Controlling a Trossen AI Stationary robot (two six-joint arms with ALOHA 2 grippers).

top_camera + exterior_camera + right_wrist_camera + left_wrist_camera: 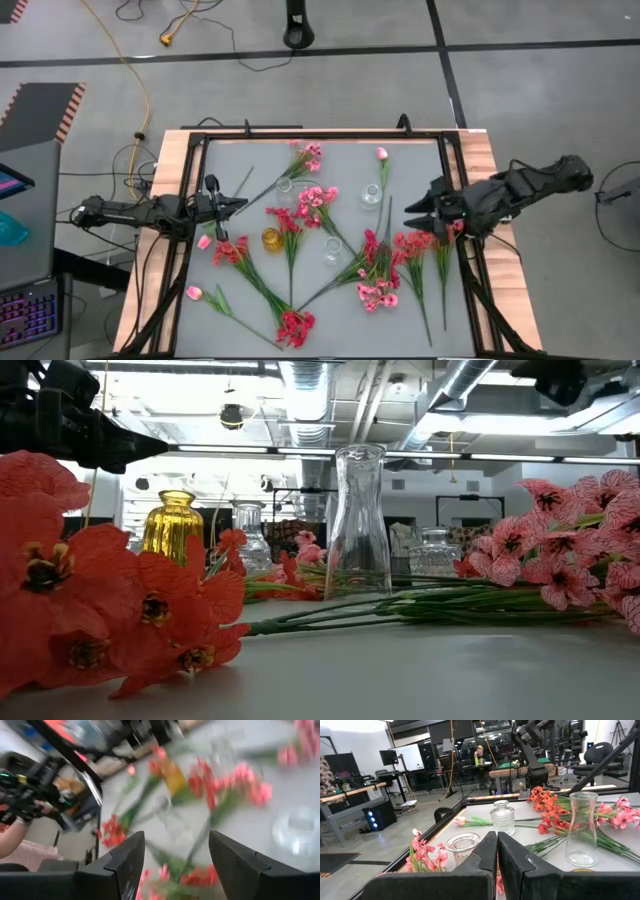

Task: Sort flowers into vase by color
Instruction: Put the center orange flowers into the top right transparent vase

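Flower sprigs lie flat on the grey table: red clusters (412, 243) (295, 325), pink clusters (318, 197) (378, 293) and pale pink tulip buds (193, 293) (381, 153). An amber vase (271, 240) and three clear glass vases (284, 187) (371, 196) (332, 250) stand upright among them. My left gripper (238, 205) (497, 851) is shut and empty, above the table's left part beside a tulip bud (204, 241). My right gripper (412, 216) (176, 851) is open and empty, hovering over the red sprigs at the table's right.
A black frame (200, 140) runs around the grey mat on a wooden table (168, 160). In the left wrist view a tall clear vase (581, 830) and a squat faceted one (502, 817) stand ahead of the fingers. Long stems cross the table's middle (400, 615).
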